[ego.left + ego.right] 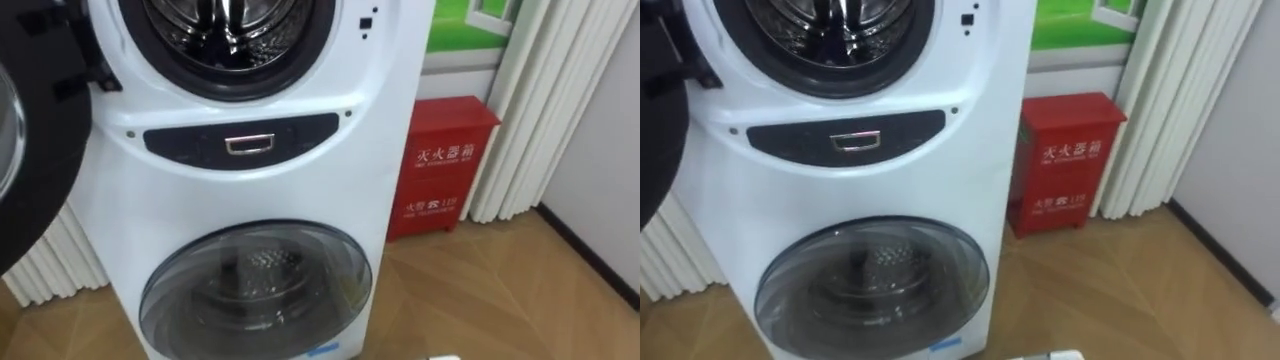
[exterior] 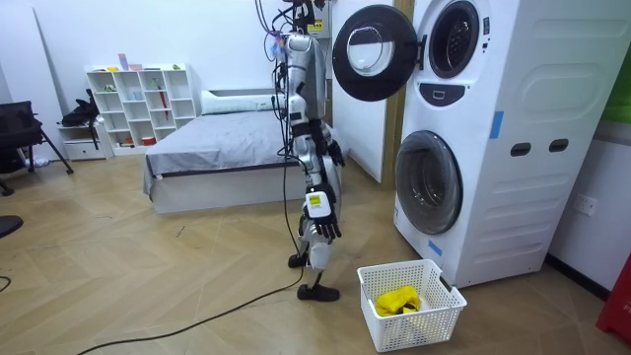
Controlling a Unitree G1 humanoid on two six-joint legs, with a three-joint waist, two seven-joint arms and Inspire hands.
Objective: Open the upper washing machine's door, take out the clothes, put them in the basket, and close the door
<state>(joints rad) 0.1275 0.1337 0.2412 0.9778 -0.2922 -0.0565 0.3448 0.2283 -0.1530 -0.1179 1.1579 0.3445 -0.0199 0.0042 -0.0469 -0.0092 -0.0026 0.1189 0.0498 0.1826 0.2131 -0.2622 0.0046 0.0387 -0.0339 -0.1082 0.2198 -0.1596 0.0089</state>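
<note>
Robot stands on wood floor [image 1: 500,290], facing the stacked washing machine [image 2: 513,118]. A white laundry basket [image 2: 434,318] sits just beside its feet.

Upper door [image 2: 370,51] swung wide open. Upper drum [image 1: 225,30]: the part in view is bare steel, can't tell whether clothes lie deeper in. Lower door [image 1: 255,290] shut, drum behind its glass dim.

Task's thing: one yellow garment [image 2: 397,301] lies crumpled in the basket, on its bottom.

Right hand [image 2: 321,229] hangs low at the robot's near side, well apart from drum and basket. Its fingers are spread open. Nothing visibly in it.

Handling, my judgement: cloth is soft, light and limp, heavier and clingy if still damp. It will drape and trail, and may snag on the drum lip. Best taken by a bunched fold in the middle, not a loose edge.

Surroundings: smooth plank floor. Red fire-extinguisher cabinet [image 1: 440,170] stands just beside the machine, pale pleated curtains [image 1: 540,100] behind. A bed [image 2: 227,138] and white cube shelf [image 2: 138,99] are well behind the robot.
</note>
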